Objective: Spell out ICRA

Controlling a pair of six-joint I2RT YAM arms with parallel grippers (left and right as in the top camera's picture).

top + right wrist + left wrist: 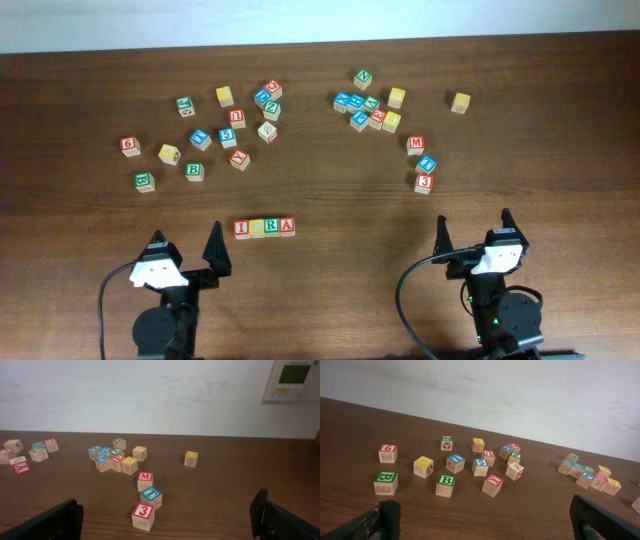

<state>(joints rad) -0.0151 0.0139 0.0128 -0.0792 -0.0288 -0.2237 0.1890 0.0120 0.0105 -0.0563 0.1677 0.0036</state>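
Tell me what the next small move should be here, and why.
Probably none beyond holding both arms back: a four-block row already lies in front of them, reading I, a yellow block too small to read, R, A. The left gripper and right gripper are open and empty.

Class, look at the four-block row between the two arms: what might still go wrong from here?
1. The left claw hangs open, one finger close to the row; a sideways swing might knock the I block askew.
2. The second block is too blurred overhead to read, so the spelling is unconfirmed.
3. The 3 block lies just ahead of the open right claw; a forward reach may bump it.
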